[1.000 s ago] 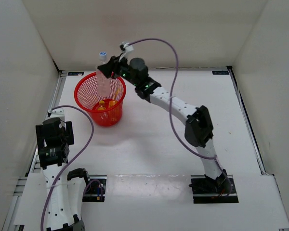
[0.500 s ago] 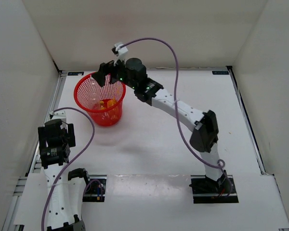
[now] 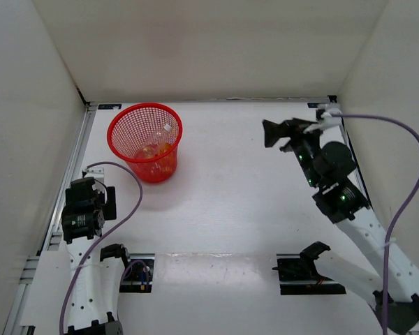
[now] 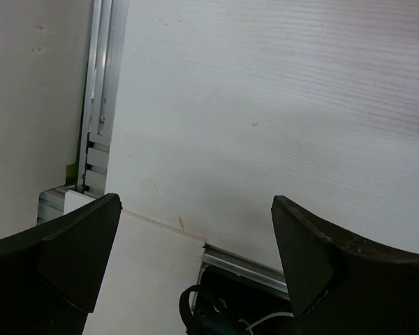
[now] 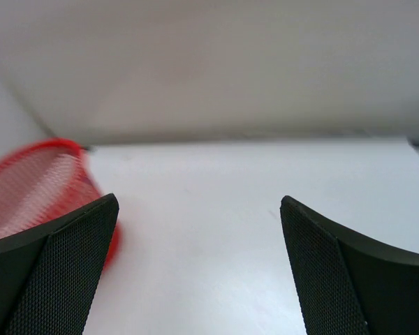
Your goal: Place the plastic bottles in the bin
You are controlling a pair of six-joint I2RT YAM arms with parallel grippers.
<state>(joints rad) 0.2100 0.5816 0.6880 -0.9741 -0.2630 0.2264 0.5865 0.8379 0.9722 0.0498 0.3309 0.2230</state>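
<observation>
While both arms hang over the white table [image 3: 223,188], the contents stand as follows.

Bin [image 3: 169,162]: round red mesh basket, upright, at the far left of the table, near the left wall.

Plastic bottles [image 3: 156,143]: inside the bin, down at its bottom. A clear bottle [image 3: 162,134] with a white cap leans toward the bin's right side. An orange bottle [image 3: 151,151] lies lower, beside it. A third cannot be made out for certain through the mesh.

Right gripper [image 3: 279,132]: raised at the far right, well apart from the bin and bottles, pointing left toward them. Its wrist view shows both fingers [image 5: 63,265] spread wide, holding nothing, with bare table between them. The red bin appears blurred at the left edge, beyond the left finger.

Left gripper [image 4: 195,202]: near left, close to the table's left rail, well apart from the bin and nearer than it. Fingers spread wide and empty, with plain table board showing between them.

Purple cable [image 3: 405,139]: one loop trailing from each wrist.
</observation>
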